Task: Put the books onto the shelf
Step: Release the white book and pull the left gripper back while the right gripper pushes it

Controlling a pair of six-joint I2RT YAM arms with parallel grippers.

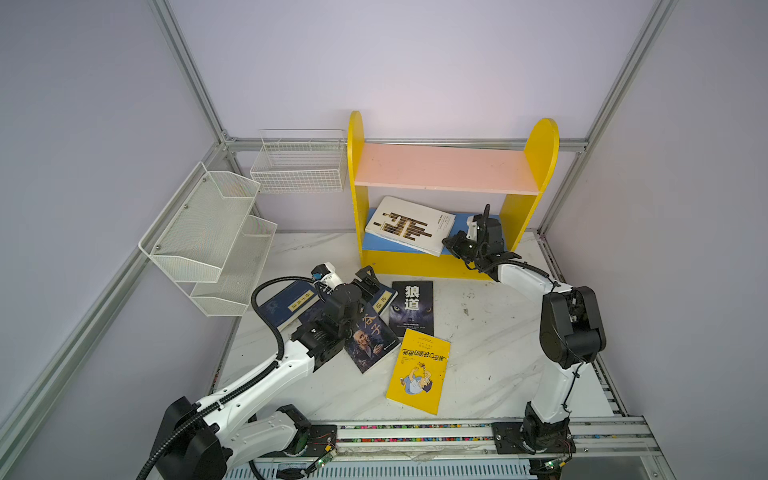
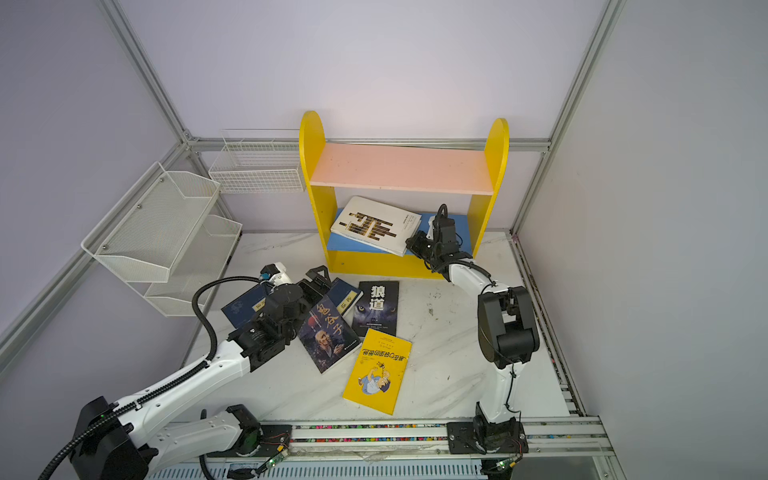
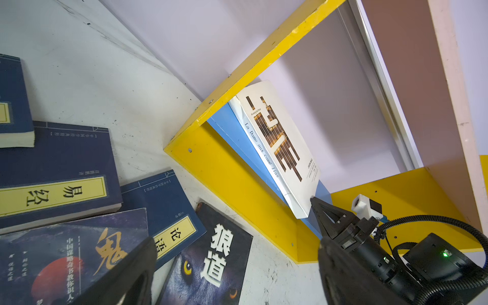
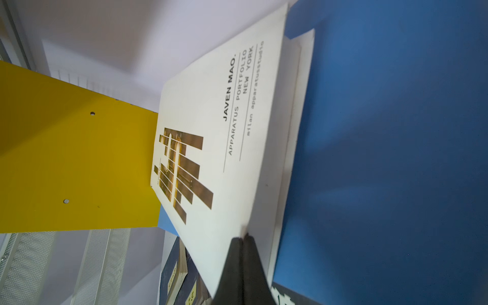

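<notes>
White marble tabletop point(image 1: 478, 353), scuffed, walled on three sides. Nearest lies the yellow cartoon book point(image 1: 419, 372), flat and alone. Beyond it the portrait book point(image 1: 368, 340) overlaps the navy books point(image 3: 52, 179), with the wolf-eyes book point(image 1: 412, 307) just to its right. All are paperbacks, probably light, bendy and slick-covered. Lying flat they offer no lip, so an overhanging corner or the spine edge looks like the best hold. The left gripper point(image 1: 370, 284) hangs over this pile with its jaws spread wide and nothing in them. The portrait cover and one navy book lie right under it. Farther back stands the shelf point(image 1: 356, 166). The white book point(image 1: 409, 224) lies tilted across the blue lower board point(image 1: 386, 243), its near right corner overhanging the front. The right gripper point(image 1: 446, 243) is closed at that corner and appears to pinch only the cover edge. This book is larger and likely heavier. A cover-only hold may peel it open, so gripping the full thickness looks safer. The pink upper board point(image 1: 444, 168) is bare.
</notes>
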